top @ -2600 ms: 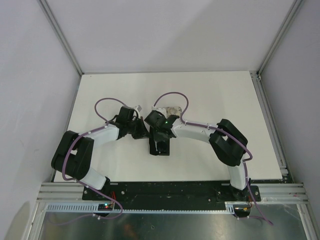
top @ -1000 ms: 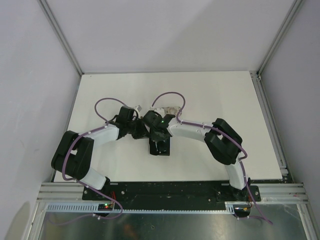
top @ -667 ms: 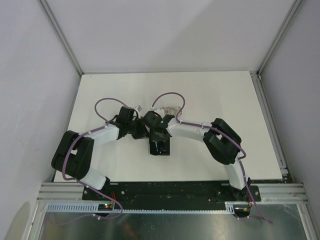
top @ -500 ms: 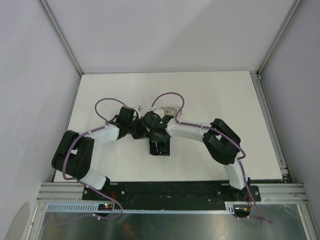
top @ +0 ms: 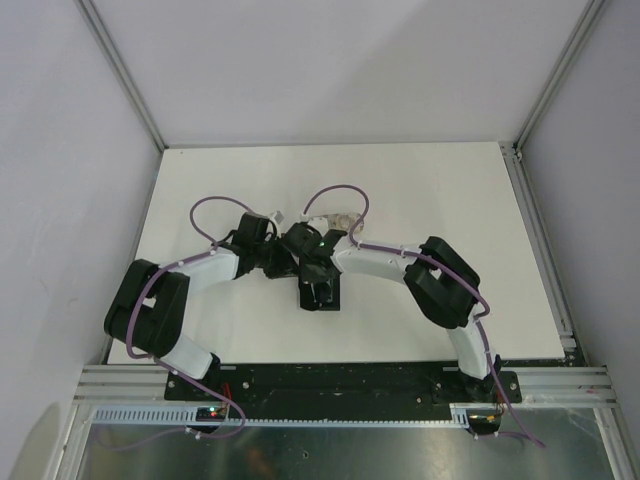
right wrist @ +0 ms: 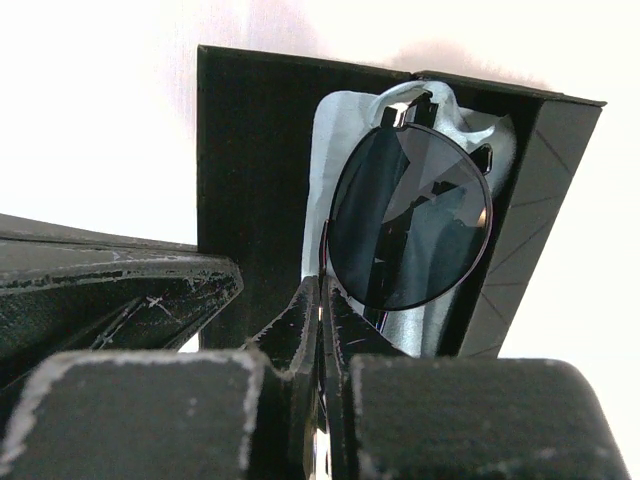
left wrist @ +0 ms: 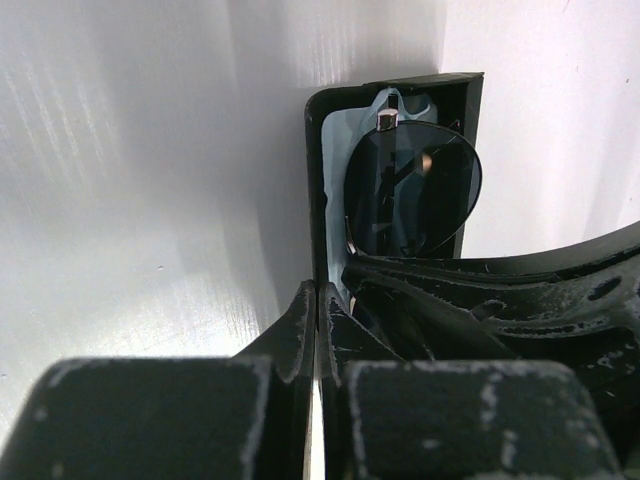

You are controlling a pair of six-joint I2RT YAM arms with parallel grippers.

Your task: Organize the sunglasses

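Though the right claw [right wrist: 320, 292] is closed, the sunglasses [right wrist: 410, 220] lie just ahead.

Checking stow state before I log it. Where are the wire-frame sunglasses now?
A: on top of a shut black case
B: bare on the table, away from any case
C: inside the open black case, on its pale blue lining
C: the right wrist view shows the sunglasses lying between the walls of the open black case, with the pale blue lining under them.
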